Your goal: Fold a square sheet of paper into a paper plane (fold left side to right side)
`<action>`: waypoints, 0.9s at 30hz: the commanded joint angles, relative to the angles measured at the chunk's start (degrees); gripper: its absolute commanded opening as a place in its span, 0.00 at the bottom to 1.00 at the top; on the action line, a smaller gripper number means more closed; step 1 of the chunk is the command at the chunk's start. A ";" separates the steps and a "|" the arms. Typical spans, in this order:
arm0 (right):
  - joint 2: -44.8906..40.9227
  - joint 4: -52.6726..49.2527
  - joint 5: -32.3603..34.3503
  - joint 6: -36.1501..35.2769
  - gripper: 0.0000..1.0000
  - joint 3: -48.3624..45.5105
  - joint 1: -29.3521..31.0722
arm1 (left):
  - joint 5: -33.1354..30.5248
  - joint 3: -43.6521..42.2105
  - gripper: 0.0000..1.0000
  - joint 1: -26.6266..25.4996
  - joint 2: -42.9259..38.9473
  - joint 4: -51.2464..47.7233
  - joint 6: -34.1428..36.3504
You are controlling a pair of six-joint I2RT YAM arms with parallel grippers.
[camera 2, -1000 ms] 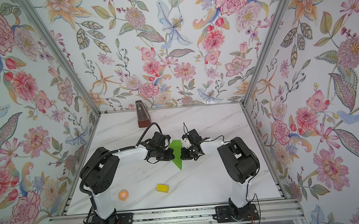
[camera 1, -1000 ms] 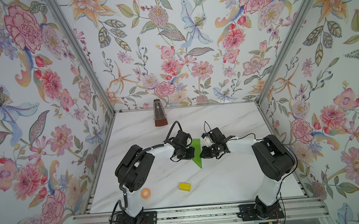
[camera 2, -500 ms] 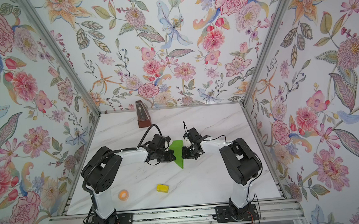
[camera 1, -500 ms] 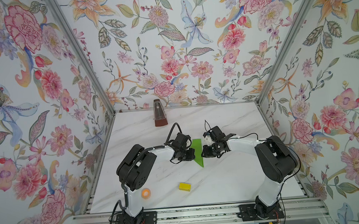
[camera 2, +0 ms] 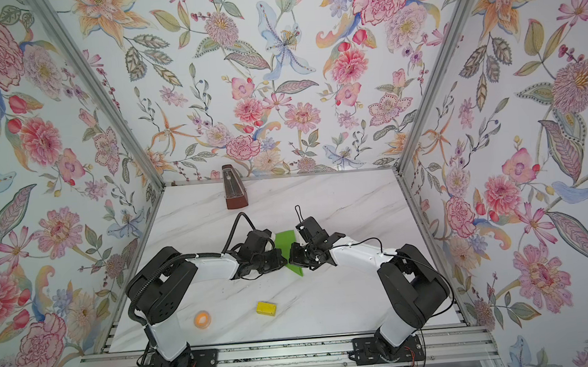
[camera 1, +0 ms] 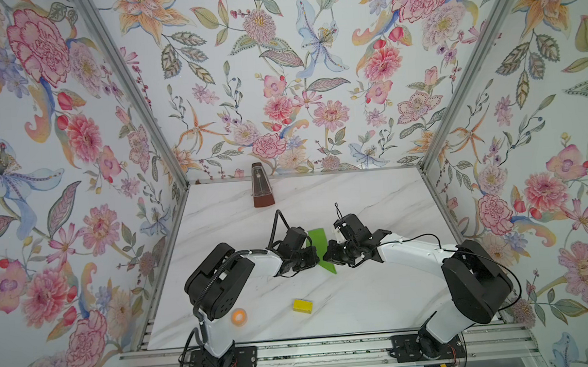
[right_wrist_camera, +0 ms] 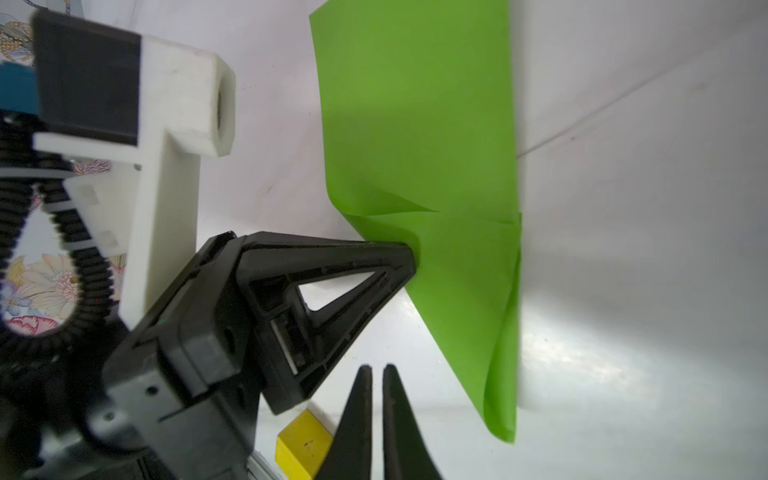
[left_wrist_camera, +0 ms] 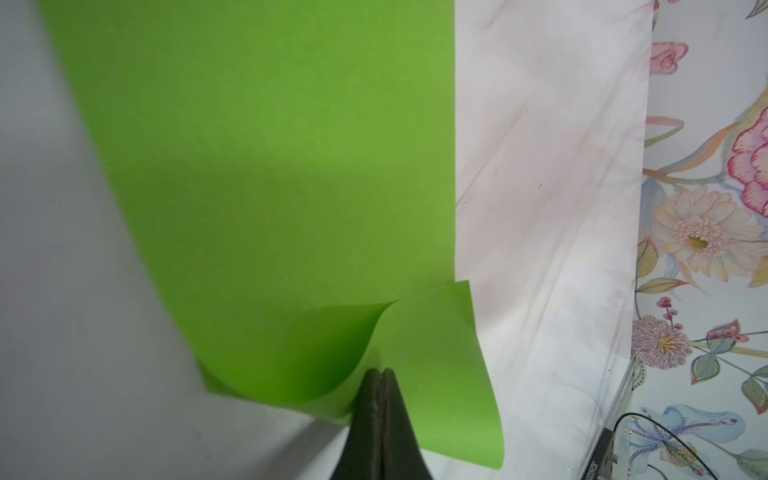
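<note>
Left wrist view: left claw (left_wrist_camera: 380,372) is pinched shut on an edge of the square sheet of paper (left_wrist_camera: 270,166), which curls and buckles at the grip. Right claw (right_wrist_camera: 377,368) is closed to a slit, empty, near the sheet.

In a top view the sheet (camera 1: 318,239) shows as a narrow green strip at centre frame, between both claws.

Judgement: the fold is in hand. Carry the held edge across squarely, match the edges, then press the crease. The buckle risks a skewed fold.

Surface (camera 1: 364,293) is white marble. On it are a yellow block (camera 1: 302,306) and an orange roll (camera 1: 239,316) at lower centre, and a brown metronome (camera 1: 261,190) at the back. Floral walls enclose it.
</note>
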 commanded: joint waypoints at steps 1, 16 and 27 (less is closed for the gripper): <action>1.36 2.61 0.64 5.96 0.05 -1.54 0.62 | -2.99 -2.75 0.00 -0.95 -0.78 0.25 -4.91; 10.14 6.08 -0.70 8.23 0.00 0.39 1.39 | -2.55 -3.49 0.00 -1.09 -0.12 1.93 -5.54; 8.97 6.76 -0.65 7.61 0.00 0.56 0.74 | -2.52 -3.22 0.00 -1.06 0.18 1.34 -5.15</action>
